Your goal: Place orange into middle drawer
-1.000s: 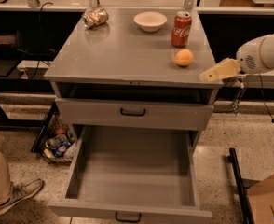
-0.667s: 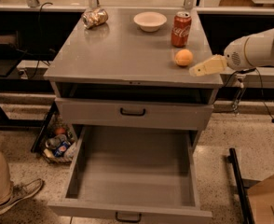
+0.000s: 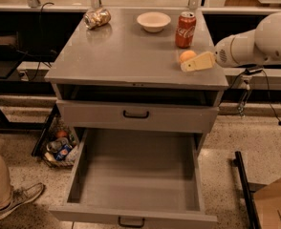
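Observation:
The orange (image 3: 187, 56) is a small round fruit on the grey cabinet top (image 3: 126, 51), near its right front edge, just in front of the red cola can (image 3: 185, 29). My gripper (image 3: 197, 62) reaches in from the right on a white arm; its pale finger lies right beside the orange, partly in front of it. The middle drawer (image 3: 138, 175) is pulled wide open below, deep, grey and with nothing in it, with a small black handle at its front. The upper drawer front (image 3: 135, 114) above it is closed.
A white bowl (image 3: 153, 21) and a crumpled shiny bag (image 3: 97, 18) sit at the back of the cabinet top. A basket of items (image 3: 59, 147) stands on the floor to the left. A person's leg and shoe (image 3: 6, 194) show at the lower left.
My gripper has moved left, from beyond the cabinet's right edge to right beside the orange. The orange, can and drawers have not moved.

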### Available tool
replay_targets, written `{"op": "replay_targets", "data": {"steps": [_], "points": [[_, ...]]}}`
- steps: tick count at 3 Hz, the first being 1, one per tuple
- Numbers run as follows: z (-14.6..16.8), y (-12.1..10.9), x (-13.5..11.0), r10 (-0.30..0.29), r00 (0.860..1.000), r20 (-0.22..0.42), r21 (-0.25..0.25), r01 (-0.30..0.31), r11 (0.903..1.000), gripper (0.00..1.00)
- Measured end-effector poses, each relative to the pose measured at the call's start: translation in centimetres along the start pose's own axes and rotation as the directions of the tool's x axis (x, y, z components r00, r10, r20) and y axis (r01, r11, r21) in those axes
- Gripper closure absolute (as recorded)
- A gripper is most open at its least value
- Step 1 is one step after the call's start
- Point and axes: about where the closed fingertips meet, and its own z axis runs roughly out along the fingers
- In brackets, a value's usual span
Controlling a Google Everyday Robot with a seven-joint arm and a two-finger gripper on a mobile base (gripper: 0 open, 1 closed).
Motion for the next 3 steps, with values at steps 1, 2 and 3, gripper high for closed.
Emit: {"op": "replay_targets", "data": {"steps": [1,2,3], "points": [[1.8,0.1,-0.8,0.017,1.0,0.011,0.013,-0.017,0.9998,0.0],[3.4,0.3,-1.3,0.03,0.999,0.012,0.019,-0.03,0.9994,0.15],[5.0,0.6,-0.9,0.041,0.999,-0.007,0.023,-0.041,0.9989,0.36]]}}
